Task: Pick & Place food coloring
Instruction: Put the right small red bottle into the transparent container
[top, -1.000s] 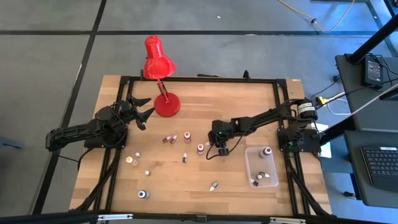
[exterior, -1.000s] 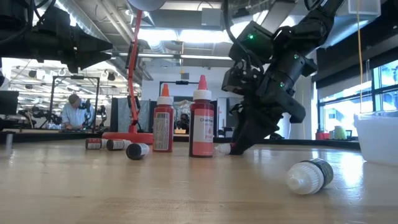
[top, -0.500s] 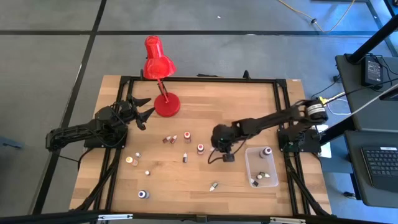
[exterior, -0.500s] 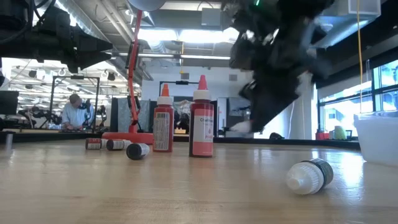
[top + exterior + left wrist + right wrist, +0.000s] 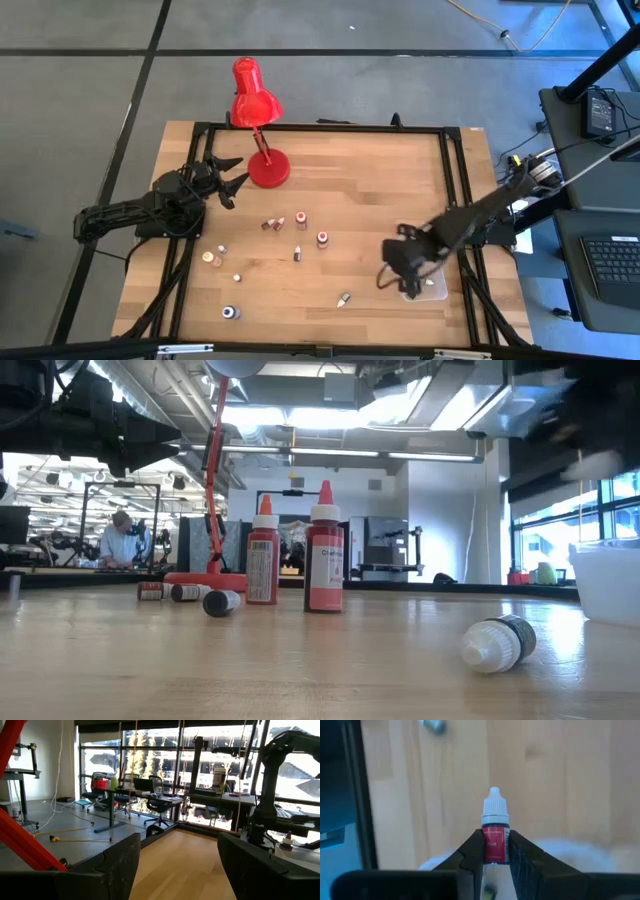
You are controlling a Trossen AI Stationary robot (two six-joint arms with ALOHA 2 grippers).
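**Pink bottle carried over the tub, release pending**

Transport step of the pick and place, judged nearly done. Right gripper (image 5: 495, 857) clamped narrowly on one food coloring bottle (image 5: 495, 832), red label pinched between the jaws, white cap poking out beyond the fingertips. Seen from above, right gripper (image 5: 405, 262) poised at the near edge of the clear tub (image 5: 438, 290), arm hiding most of the container. Pale blurred rim of the tub just under the jaws in the wrist view.

Next move, by judgement: lower a little so the bottle sits inside the walls, then spread the jaws and lift straight off. Risk of the bottle catching the rim if released off-centre.

Left gripper (image 5: 222, 180) parked by the red lamp (image 5: 254, 100), jaws spread wide, nothing between them.

Remaining bottles (image 5: 297, 220) scattered on the table (image 5: 380, 170), well apart from either pair of jaws; two upright red ones (image 5: 323, 550) plain in the low view.
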